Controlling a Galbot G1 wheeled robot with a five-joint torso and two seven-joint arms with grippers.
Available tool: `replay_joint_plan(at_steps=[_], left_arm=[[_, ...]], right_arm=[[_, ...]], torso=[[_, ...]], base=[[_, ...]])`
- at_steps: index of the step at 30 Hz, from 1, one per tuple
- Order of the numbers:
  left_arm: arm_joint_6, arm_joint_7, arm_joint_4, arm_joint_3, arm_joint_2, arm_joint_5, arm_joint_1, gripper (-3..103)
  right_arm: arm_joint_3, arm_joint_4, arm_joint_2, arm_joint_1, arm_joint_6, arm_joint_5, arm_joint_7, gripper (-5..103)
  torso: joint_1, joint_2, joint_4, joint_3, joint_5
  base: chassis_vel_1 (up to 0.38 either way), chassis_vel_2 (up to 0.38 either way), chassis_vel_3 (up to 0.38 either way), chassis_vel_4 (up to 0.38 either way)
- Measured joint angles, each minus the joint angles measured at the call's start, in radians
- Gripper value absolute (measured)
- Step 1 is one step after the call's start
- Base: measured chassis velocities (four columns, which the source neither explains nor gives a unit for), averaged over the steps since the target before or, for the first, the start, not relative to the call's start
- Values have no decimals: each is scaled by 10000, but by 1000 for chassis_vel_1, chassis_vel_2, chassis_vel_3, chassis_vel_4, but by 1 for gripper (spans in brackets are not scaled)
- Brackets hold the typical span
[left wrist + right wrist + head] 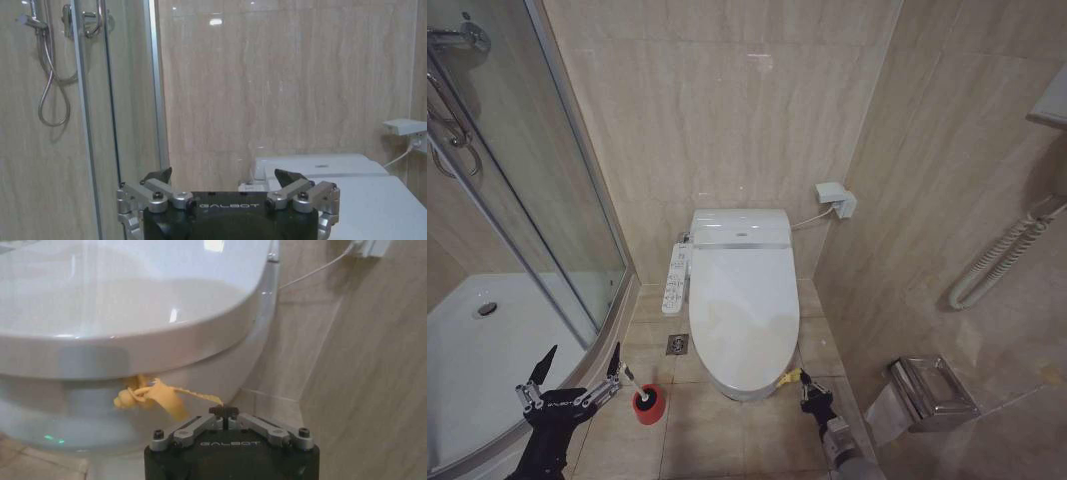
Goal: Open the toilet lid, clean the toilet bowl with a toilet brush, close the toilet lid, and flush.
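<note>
Right gripper (225, 416) sits low at the front right of the toilet, its fingers pinched together on the end of the yellow tie (157, 397) that hangs from the rim of the lid (742, 300). Whether the pinch is firm is hard to judge. That lid lies flat over the bowl (60, 410). Left gripper (577, 375) hovers with jaws spread wide, near the brush (630, 378) standing in its red holder (648, 404) beside the shower tray (487, 350).

Toilet lid (742, 300) down on toilet bowl (749, 388); toilet brush (640, 394) left of bowl; shower tray (487, 345) farther left.
</note>
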Motion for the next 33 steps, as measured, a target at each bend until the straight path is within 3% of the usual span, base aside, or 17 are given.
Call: replay_joint_plan(at_steps=[11, 22, 33], left_arm=[[0, 0, 0, 0, 0, 0, 0, 100], [0, 0, 0, 0, 0, 0, 0, 100], [0, 0, 0, 0, 0, 0, 0, 100]], right_arm=[[620, 517, 13, -209, 90, 608, 179, 0], [949, 1519, 783, -143, 147, 1454, 295, 0], [1281, 1935, 821, 285, 254, 2030, 270, 0]], torso=[[0, 0, 0, 0, 1], [0, -1, 1, 1, 1], [0, -1, 0, 1, 0]], base=[[0, 0, 0, 0], [0, 0, 0, 0], [0, 0, 0, 0]])
